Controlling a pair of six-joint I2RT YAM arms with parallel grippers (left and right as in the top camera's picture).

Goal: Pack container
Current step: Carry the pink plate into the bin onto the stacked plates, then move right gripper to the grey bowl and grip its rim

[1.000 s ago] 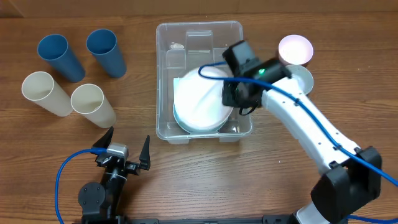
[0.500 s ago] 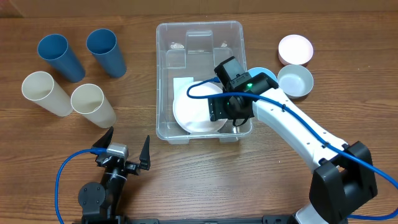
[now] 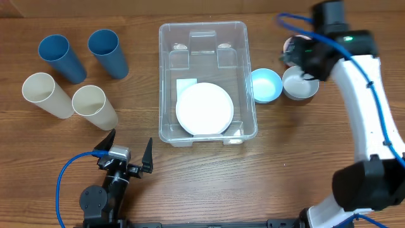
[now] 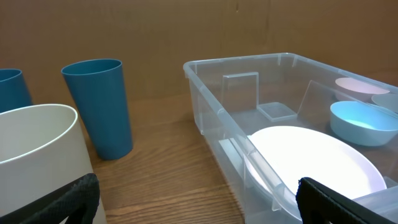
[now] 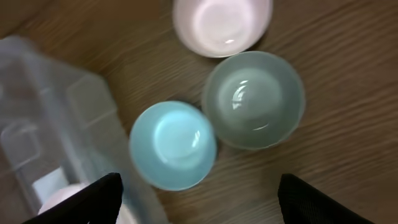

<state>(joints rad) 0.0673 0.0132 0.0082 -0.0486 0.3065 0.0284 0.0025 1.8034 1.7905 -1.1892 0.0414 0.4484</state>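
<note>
Hovering right of the container (image 3: 202, 60), the right end effector (image 5: 200, 202) gapes wide; empty.

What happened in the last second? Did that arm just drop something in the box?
Yes. The right gripper let go of the white plate, which now lies flat in the container, and swung away right, to above the bowls. The cups and the left gripper stayed put.
</note>
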